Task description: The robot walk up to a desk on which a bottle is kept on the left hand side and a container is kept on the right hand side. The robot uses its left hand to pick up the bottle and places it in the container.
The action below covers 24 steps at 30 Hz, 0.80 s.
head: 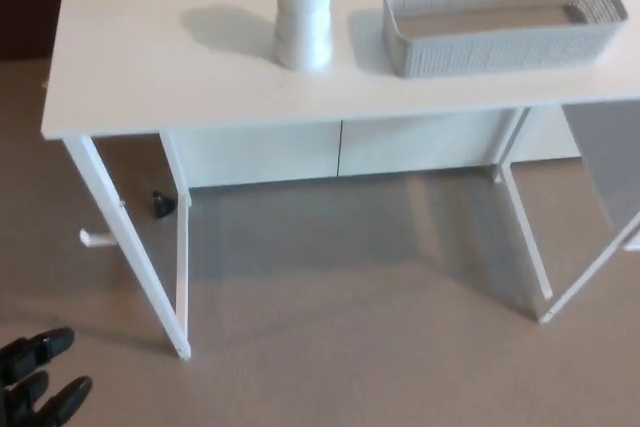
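Observation:
A white ribbed bottle point(303, 9) stands upright on the white desk point(150, 67), its top cut off by the upper edge of the head view. To its right on the desk sits a grey mesh container point(503, 18), long and empty. My left hand point(35, 379) shows at the bottom left corner, low over the floor and far from the desk, with its black fingers spread and holding nothing. My right hand does not appear.
The desk stands on thin white legs point(130, 242) over a grey-brown floor point(350, 347). White cabinet fronts point(340, 147) lie behind it, and a small dark object point(162, 204) sits on the floor by the left legs.

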{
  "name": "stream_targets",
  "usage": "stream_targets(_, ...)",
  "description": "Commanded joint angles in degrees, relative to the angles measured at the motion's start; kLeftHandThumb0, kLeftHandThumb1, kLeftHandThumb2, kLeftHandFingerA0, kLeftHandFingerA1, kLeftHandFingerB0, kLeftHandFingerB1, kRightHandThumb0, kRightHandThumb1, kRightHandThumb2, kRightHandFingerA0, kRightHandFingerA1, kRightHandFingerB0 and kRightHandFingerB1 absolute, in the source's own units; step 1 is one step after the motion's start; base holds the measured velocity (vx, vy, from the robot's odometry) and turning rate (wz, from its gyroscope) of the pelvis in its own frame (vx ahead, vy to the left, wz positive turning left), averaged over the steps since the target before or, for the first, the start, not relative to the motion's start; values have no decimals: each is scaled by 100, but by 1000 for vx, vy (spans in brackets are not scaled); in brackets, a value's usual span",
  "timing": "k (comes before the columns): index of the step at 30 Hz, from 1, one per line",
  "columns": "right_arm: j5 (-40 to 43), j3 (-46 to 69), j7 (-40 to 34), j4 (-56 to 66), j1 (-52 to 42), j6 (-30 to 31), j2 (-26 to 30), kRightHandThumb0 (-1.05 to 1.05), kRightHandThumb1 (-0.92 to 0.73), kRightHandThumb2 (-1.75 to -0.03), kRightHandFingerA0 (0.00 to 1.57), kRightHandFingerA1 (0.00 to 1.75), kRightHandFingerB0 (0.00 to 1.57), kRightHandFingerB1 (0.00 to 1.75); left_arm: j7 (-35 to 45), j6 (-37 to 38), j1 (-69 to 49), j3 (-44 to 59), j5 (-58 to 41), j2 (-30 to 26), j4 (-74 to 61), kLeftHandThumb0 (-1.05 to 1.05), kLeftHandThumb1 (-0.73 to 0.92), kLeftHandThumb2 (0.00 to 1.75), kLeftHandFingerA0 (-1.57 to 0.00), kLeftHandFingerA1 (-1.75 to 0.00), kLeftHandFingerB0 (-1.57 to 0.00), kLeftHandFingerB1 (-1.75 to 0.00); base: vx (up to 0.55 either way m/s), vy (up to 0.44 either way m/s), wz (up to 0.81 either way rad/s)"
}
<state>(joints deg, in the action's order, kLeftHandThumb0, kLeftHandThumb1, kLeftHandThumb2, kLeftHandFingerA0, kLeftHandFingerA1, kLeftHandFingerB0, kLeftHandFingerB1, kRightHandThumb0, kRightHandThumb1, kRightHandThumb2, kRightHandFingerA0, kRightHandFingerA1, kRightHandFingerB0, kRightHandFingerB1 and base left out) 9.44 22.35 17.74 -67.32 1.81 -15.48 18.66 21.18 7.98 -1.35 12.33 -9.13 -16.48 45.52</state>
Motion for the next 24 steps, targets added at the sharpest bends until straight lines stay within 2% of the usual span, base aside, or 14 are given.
stream_targets(1, 36, -21, 14, -23, -117, -78, 67, -71, -28, -72, 86, 55, 74, 51, -94, -78, -155, -18, 81, -66, -53, -46, 56, 57, -49, -42, -38, -34, 178, 42, 6)
stream_targets(4, 43, -21, 17, -14, -119, -79, 62, -71, -28, -71, 87, 55, 74, 51, -134, -102, -155, -28, 98, -67, -74, -47, 55, 57, -49, -42, -40, -34, 189, -11, 9)
stream_targets(5, 37, -34, 26, -12, -113, -83, 55, -71, -28, -71, 86, 55, 74, 51, -118, -118, -151, -27, 86, -82, -110, -53, 48, 78, -45, -53, -34, -46, 181, -92, 10)
stream_targets(6, 30, -42, 15, -22, -105, -83, 54, -72, -28, -71, 86, 55, 74, 51, -94, -110, -150, -24, 74, -88, -118, -46, 58, 58, -50, -43, -40, -35, 167, -98, 16)
stream_targets(11, 12, -78, -5, -19, -109, -102, 63, -72, -29, -73, 86, 55, 73, 51, -126, -117, -125, -50, 104, -97, -101, -47, 59, 58, -48, -44, -39, -34, 161, -153, -4)
stream_targets(12, -5, -100, -16, -24, -102, -95, 65, -72, -29, -72, 86, 55, 73, 51, -211, -148, -121, -82, 171, -118, -105, -54, 48, 80, -43, -55, -34, -46, 90, -239, -8)
stream_targets(13, -13, -110, -28, -26, -95, -89, 64, -72, -29, -72, 86, 55, 73, 51, -258, -173, -120, -101, 209, -132, -115, -54, 48, 80, -43, -55, -34, -46, 85, -234, -1)
stream_targets(14, -15, -115, -36, -28, -91, -87, 62, -67, -40, -54, 88, 46, 78, 43, -326, -302, -109, -171, 309, -179, -143, -51, 61, 59, -44, -47, -40, -33, 107, -108, -3)
stream_targets(15, -14, -118, -40, -28, -89, -86, 61, -67, -40, -54, 88, 46, 78, 43, -371, -395, -101, -222, 378, -213, -163, -51, 61, 59, -44, -47, -40, -33, 110, -49, -9)
stream_targets(16, -22, -132, -56, -41, -137, -109, 46, -67, -40, -54, 89, 46, 78, 43, -66, -839, -83, -475, 565, -471, -141, -56, 51, 81, -35, -55, -27, -46, 87, -11, -2)
stream_targets(17, -6, -125, -35, -50, -207, -123, 46, -66, -39, -54, 88, 46, 78, 43, 129, -1066, -121, -625, 640, -596, -135, -48, 62, 58, -44, -47, -35, -38, 87, -11, 0)
stream_targets(24, 75, -25, 194, -137, -899, -343, 122, -67, -40, -54, 88, 46, 78, 43, 21, -1157, -872, -955, 787, -672, -291, -48, 66, 60, -46, -48, -37, -38, 68, 26, -1)
